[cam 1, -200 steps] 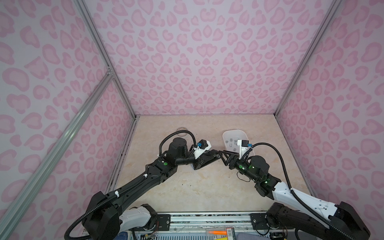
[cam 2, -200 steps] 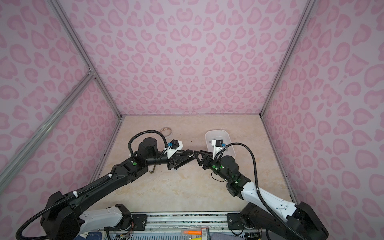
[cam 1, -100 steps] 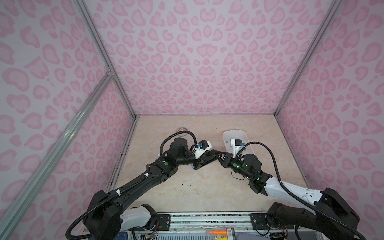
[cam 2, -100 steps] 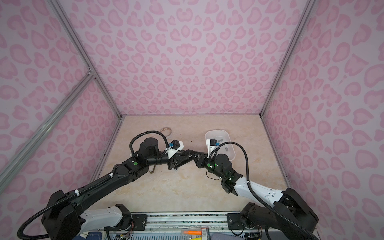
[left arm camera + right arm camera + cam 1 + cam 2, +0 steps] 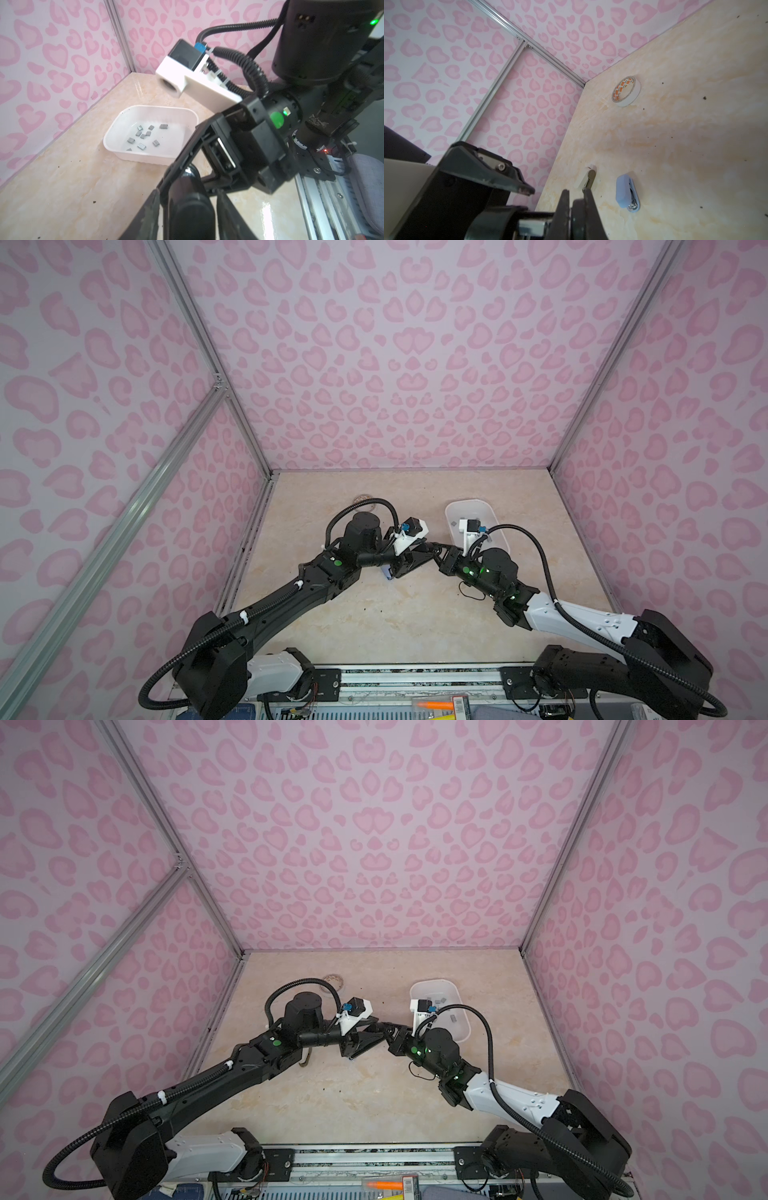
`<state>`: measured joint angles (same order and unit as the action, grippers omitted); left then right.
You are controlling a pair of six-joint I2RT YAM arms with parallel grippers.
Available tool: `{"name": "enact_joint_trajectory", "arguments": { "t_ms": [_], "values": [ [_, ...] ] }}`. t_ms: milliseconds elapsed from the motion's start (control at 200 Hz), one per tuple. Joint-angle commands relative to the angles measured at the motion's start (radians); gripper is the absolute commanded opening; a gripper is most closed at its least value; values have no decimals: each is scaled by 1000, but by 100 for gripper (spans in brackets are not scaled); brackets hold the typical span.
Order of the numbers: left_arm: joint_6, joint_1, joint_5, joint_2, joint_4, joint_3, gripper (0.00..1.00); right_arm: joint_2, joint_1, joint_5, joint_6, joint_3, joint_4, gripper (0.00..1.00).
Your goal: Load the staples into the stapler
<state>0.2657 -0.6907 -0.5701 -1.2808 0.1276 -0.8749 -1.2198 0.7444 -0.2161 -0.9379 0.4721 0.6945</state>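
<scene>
Staples (image 5: 143,136): about ten small grey metallic strips, short and rectangular. They lie loose at odd angles on the floor of a shallow white tray (image 5: 116,126). Most lie flat and apart from one another, with a few bunched near the middle. In both top views the tray (image 5: 432,982) sits on the right half of the beige marbled table (image 5: 374,622), toward the back wall. The right arm's wrist camera partly hides it, and a few grey strips show inside.

Stapler (image 5: 626,192): small, pale blue, with a rounded body. It lies on the table with bright metal showing along one edge and at one end. It is well apart from the tray, near the table's middle. In a top view a sliver of its blue (image 5: 387,572) shows just under the left arm's wrist.

Left gripper (image 5: 188,193): raised off the table, fingers parted, one on each side of a black object.

Right gripper (image 5: 576,195): fingers clenched together, with the tip at the end of the black object between the left gripper's fingers above mid-table. I cannot tell whether a strip is pinched between the pads, as that spot is dark and hidden.

Other items: a small white-and-khaki piece (image 5: 586,178) lies near the stapler. A tape roll (image 5: 626,91) lies flat farther back, toward the left rear corner
</scene>
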Motion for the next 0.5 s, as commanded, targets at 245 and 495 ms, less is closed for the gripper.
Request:
{"name": "enact_joint_trajectory", "arguments": {
  "t_ms": [245, 495],
  "values": [
    [14, -6, -15, -38, 15, -26, 51, 4, 6, 1, 5, 9, 47, 0],
    [14, -6, 6, -21, 7, -2, 50, 25, 6, 20, 14, 1, 31, 0]
  ]
}}
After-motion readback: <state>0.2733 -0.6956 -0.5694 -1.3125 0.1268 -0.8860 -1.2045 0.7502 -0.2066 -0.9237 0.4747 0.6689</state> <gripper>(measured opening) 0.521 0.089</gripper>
